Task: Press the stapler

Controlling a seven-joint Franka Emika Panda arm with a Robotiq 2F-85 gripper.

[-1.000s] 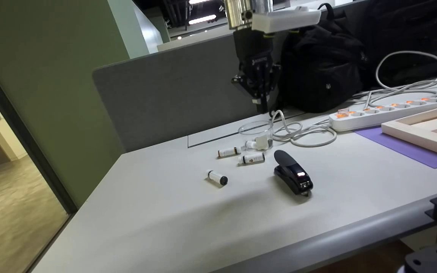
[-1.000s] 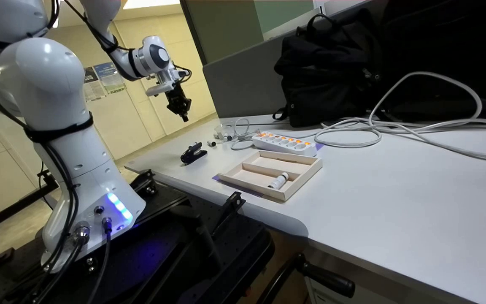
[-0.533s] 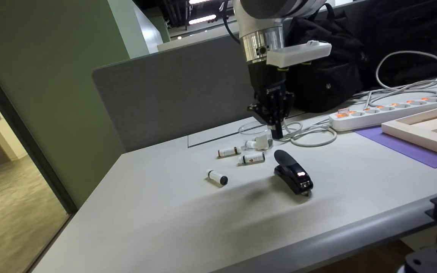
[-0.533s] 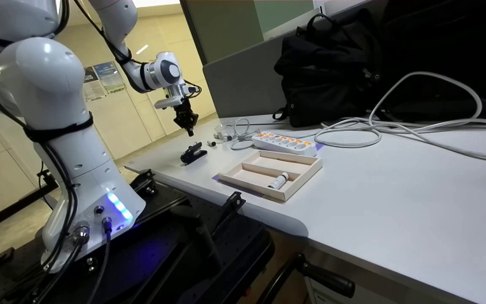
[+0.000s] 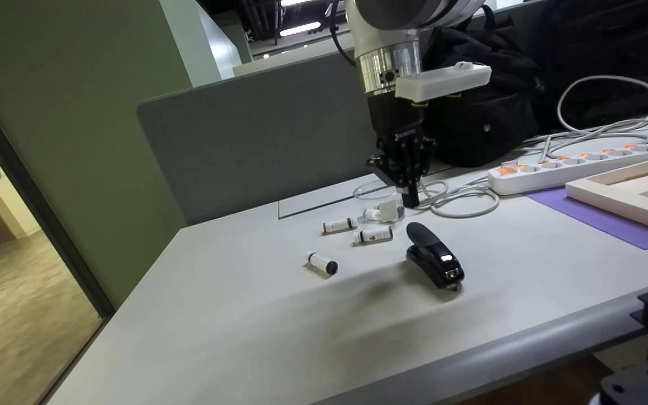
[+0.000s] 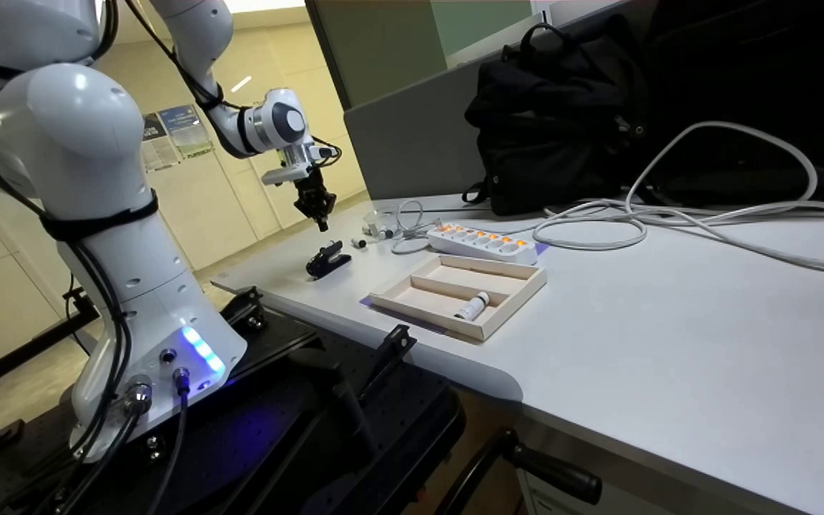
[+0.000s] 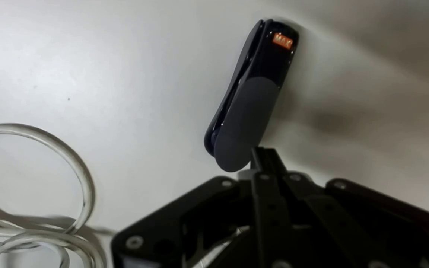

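Note:
The black stapler (image 5: 435,257) lies on the white table with its grey-topped arm raised at one end. It also shows in an exterior view (image 6: 327,260). In the wrist view the stapler (image 7: 253,96) has a red MAX label at its far end. My gripper (image 5: 410,199) is shut with nothing between its fingers. It hangs above the table, higher than the stapler and apart from it, as an exterior view (image 6: 322,225) also shows. In the wrist view my fingertips (image 7: 266,152) overlap the edge of the stapler's rounded grey end.
Several small white cylinders (image 5: 320,263) lie beside the stapler, near a clear sheet (image 5: 364,191). Grey cables (image 5: 464,205), a white power strip (image 5: 577,169) and a wooden tray (image 6: 505,313) stand nearby. A black backpack (image 6: 548,121) stands at the back against a grey partition (image 5: 268,135).
Over the last second my gripper has come down and nearer to the stapler. In the last half second it has hardly moved. The stapler has not moved.

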